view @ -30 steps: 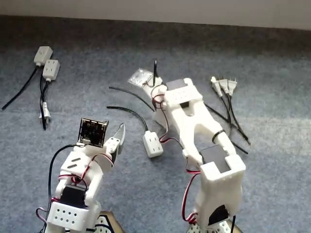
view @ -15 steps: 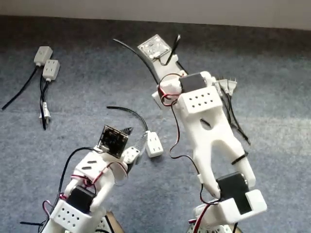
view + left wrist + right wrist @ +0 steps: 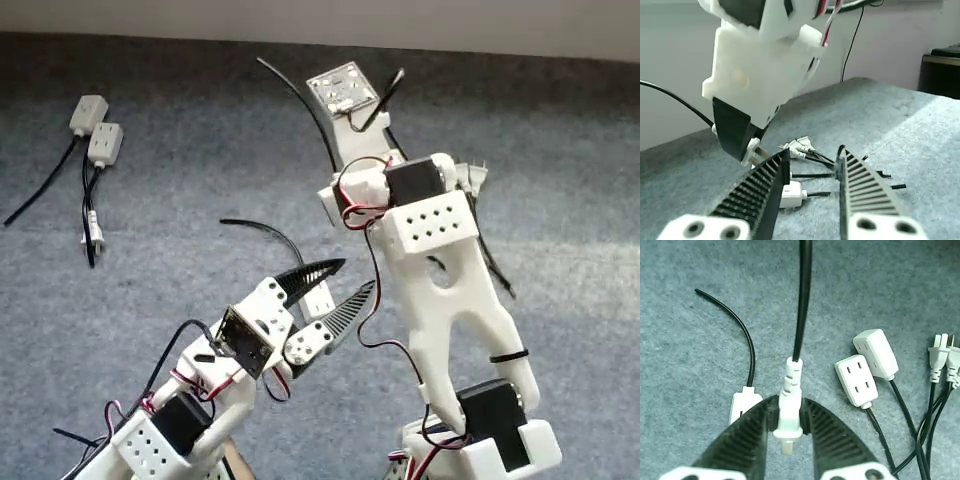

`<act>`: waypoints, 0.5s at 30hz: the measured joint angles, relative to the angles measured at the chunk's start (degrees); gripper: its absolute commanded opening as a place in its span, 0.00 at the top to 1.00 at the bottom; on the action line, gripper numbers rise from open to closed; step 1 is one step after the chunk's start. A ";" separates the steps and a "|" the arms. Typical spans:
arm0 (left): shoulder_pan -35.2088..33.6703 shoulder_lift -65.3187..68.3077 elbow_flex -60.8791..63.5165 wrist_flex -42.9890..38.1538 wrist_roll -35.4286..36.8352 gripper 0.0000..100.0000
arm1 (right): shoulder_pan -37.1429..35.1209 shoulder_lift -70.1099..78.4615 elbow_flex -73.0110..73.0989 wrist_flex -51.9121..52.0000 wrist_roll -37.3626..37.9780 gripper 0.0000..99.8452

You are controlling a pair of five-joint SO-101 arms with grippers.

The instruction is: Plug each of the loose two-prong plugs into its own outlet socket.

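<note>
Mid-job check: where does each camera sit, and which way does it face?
High view: fixed above, looking down on the table; left arm and right arm show.
Left wrist view: on the left wrist, looking across the table through the open left gripper at an outlet socket.
Right wrist view: on the raised right wrist, looking down past the right gripper, shut on a two-prong plug.
Shared: both wrist views show that plug.

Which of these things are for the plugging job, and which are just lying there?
For the job: held plug, right gripper, near socket, left gripper, two side-by-side sockets, loose plugs.
Just lying about: grey carpet.
</note>
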 measured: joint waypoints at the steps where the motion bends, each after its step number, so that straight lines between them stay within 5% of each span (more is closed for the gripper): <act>1: 0.00 0.00 0.00 -0.79 0.00 0.84 | 0.00 0.00 0.00 0.62 -0.09 0.99; 15: 0.09 10.20 0.00 -8.35 0.00 0.84 | -4.92 -3.87 0.00 3.78 -0.35 0.99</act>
